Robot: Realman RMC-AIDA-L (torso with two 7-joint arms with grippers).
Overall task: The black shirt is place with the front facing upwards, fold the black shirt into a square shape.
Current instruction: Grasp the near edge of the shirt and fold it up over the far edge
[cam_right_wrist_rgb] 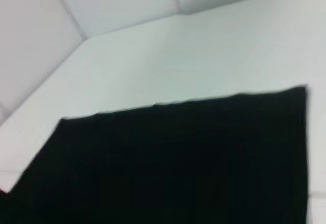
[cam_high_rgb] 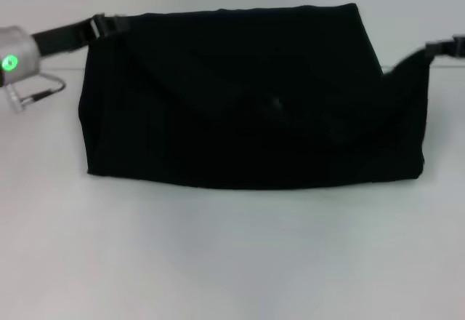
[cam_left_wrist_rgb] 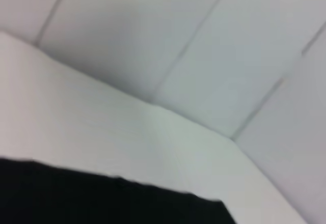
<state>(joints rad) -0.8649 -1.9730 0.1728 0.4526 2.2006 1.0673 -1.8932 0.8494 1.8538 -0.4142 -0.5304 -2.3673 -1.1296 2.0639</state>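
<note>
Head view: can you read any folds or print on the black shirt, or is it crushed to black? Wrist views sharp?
Head view: the black shirt is nearly uniform black, faint crease lines only, no print legible; soft shadow under its near edge on the table. Left wrist view: blurred throughout. Right wrist view: soft too, shirt featureless.

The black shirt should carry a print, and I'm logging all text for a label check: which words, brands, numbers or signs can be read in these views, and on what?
None can be read.
The black shirt: only plain black cloth shows in all three views; no lettering or neck label faces the cameras.
The left arm: a green light, no text.
The white table: no markings.
</note>
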